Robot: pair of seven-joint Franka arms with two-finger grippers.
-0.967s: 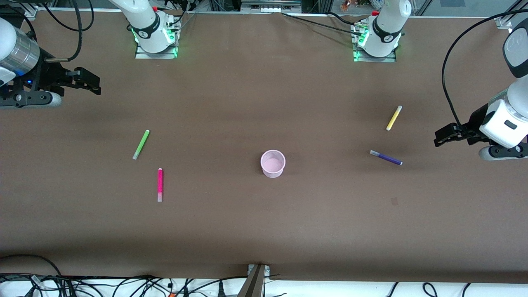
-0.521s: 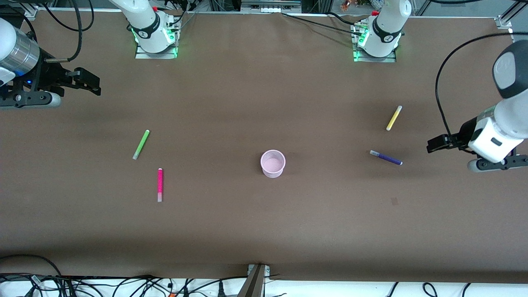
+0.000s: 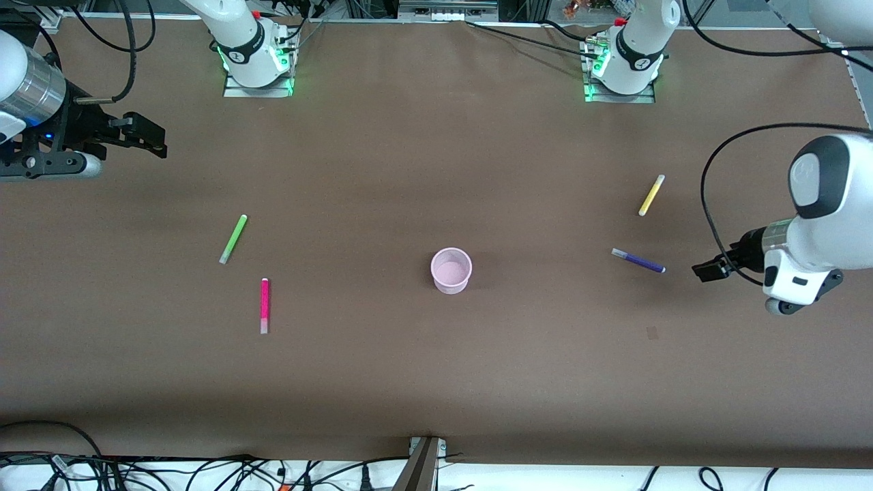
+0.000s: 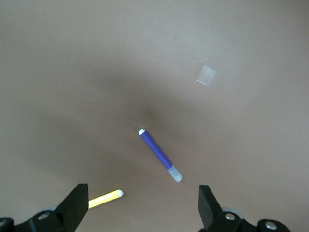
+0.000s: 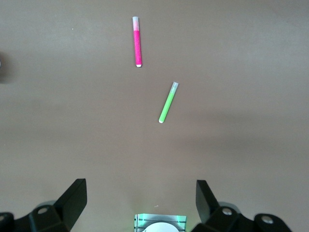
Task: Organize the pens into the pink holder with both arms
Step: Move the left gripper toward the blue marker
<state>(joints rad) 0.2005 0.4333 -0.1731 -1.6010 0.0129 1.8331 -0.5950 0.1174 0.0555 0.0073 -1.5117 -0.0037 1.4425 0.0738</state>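
Purple pen (image 4: pixel 160 154) lies just ahead of the unclenched left hand (image 4: pixel 142 208), lined up for grasping; right hand (image 5: pixel 140 205), also unclenched, waits.

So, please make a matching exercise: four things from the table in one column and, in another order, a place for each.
Things:
1. green pen
2. purple pen
3. pink cup
4. yellow pen

Places:
A. middle of the table
B. toward the right arm's end, beside the pink pen
C. toward the left arm's end, close to the open left gripper
D. toward the left arm's end, farther from the front camera than the purple pen

Pairs: 1-B, 2-C, 3-A, 4-D
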